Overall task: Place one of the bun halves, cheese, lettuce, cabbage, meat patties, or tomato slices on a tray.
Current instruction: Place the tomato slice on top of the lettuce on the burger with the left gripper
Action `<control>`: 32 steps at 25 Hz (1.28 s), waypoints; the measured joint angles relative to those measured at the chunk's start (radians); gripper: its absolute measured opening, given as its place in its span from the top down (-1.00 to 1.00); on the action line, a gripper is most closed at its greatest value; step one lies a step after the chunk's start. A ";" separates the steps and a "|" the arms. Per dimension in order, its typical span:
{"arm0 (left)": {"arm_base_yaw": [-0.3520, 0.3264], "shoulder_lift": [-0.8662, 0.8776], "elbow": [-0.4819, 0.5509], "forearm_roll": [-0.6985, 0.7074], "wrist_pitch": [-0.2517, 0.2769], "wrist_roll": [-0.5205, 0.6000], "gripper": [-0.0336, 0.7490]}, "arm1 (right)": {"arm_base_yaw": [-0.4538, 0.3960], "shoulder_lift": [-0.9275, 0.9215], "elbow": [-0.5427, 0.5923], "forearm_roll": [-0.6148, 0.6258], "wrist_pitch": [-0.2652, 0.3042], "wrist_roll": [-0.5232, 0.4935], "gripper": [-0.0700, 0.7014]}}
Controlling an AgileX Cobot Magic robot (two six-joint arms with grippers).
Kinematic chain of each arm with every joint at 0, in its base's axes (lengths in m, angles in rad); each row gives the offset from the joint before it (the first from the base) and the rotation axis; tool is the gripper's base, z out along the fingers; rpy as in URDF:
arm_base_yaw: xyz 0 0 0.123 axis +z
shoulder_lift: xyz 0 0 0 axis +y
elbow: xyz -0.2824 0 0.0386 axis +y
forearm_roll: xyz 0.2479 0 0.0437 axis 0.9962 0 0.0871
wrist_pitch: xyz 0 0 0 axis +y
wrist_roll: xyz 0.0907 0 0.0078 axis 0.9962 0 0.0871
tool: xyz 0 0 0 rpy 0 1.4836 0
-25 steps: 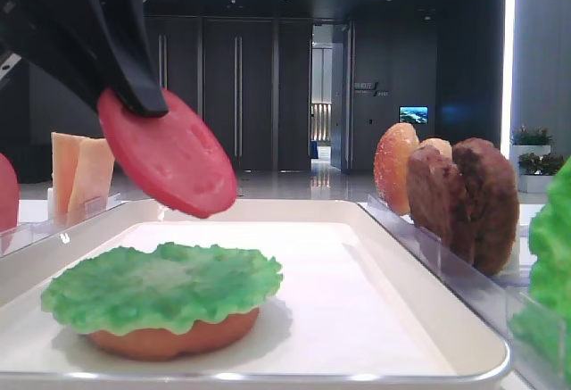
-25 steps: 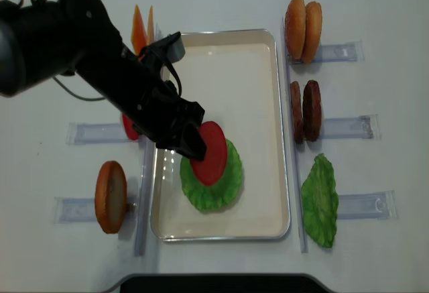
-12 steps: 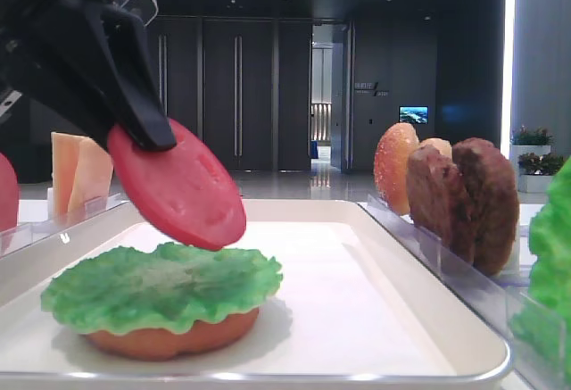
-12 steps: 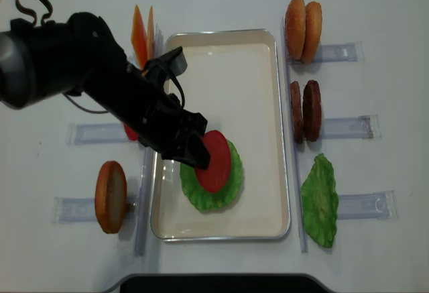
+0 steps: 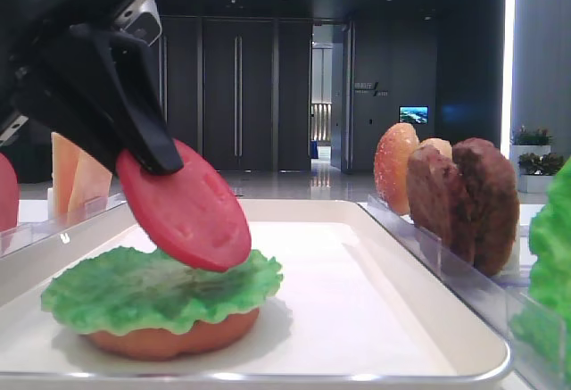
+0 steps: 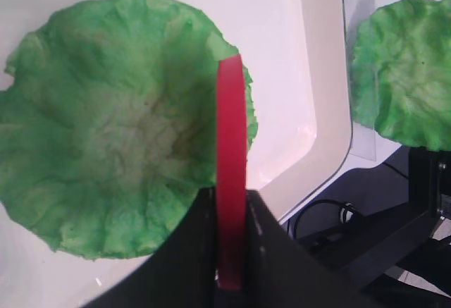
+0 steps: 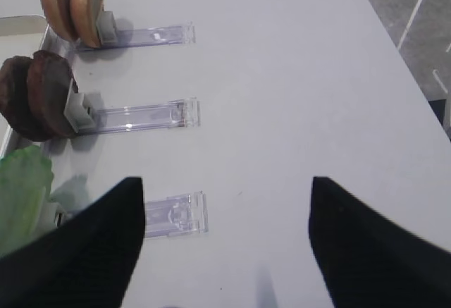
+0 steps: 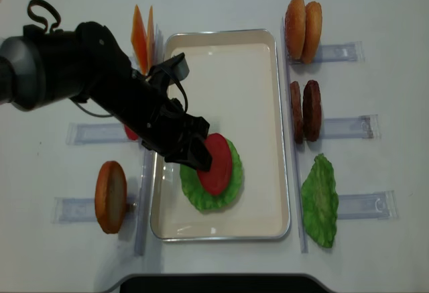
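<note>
Since the black left gripper [image 8: 194, 157] grips the flat red tomato slice [image 5: 186, 207] tilted over the ruffled green lettuce [image 5: 161, 287], w/ release it'll prob settle onto the lettuce

— What's around me, off the job?

— A white table [image 8: 375, 11] under everything. On my right I see three clear plastic holders lying flat on it: the far holder [image 7: 151, 36], the middle holder [image 7: 144, 115] and the near holder [image 7: 176, 215], one behind another, well apart.

— And my left?

— Two more clear strips [image 8: 94, 133], side by side.

— Beyond the table?

— Grey floor [image 7: 416, 12] with white lines past the edge. Ahead of me there are dark double doors [image 5: 236, 95], a small lit screen [image 5: 413, 114], and potted plants [image 5: 533, 136] at far right.
</note>
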 joint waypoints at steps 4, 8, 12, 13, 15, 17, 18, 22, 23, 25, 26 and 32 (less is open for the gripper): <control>0.000 0.000 0.000 -0.002 0.000 0.001 0.79 | 0.000 0.000 0.000 0.000 0.000 0.000 -0.40; 0.000 0.000 0.000 -0.003 -0.001 0.001 0.79 | 0.000 0.000 0.000 0.000 0.000 0.000 -0.40; 0.000 0.000 0.000 -0.003 -0.002 0.002 0.79 | 0.000 0.000 0.000 0.000 0.000 0.000 -0.40; 0.000 0.000 0.000 -0.003 -0.002 0.002 0.79 | 0.000 0.000 0.000 0.000 0.000 0.000 -0.40; 0.000 0.005 0.000 -0.003 -0.002 0.002 0.79 | 0.000 0.000 0.000 0.000 0.000 0.000 -0.40; 0.000 0.015 0.000 -0.003 -0.002 0.002 0.79 | 0.000 0.000 0.000 0.000 0.000 0.000 -0.40; 0.000 0.018 0.000 -0.003 -0.002 0.002 0.79 | 0.000 0.000 0.000 0.000 0.000 0.000 -0.40; 0.000 0.019 0.000 -0.001 -0.002 0.000 0.79 | 0.000 0.000 0.000 0.000 0.000 0.000 -0.40; 0.000 0.019 0.000 0.003 -0.002 -0.005 0.79 | 0.000 0.000 0.000 0.000 0.000 0.000 -0.40; 0.000 0.019 0.000 0.004 -0.003 -0.011 0.79 | 0.000 0.000 0.000 0.000 0.000 0.000 -0.40; 0.000 0.019 0.000 0.004 -0.003 -0.012 0.79 | 0.000 0.000 0.000 0.000 0.000 0.000 -0.40; 0.000 0.019 0.000 0.004 -0.021 -0.017 0.79 | 0.000 0.000 0.000 0.000 0.000 0.001 -0.40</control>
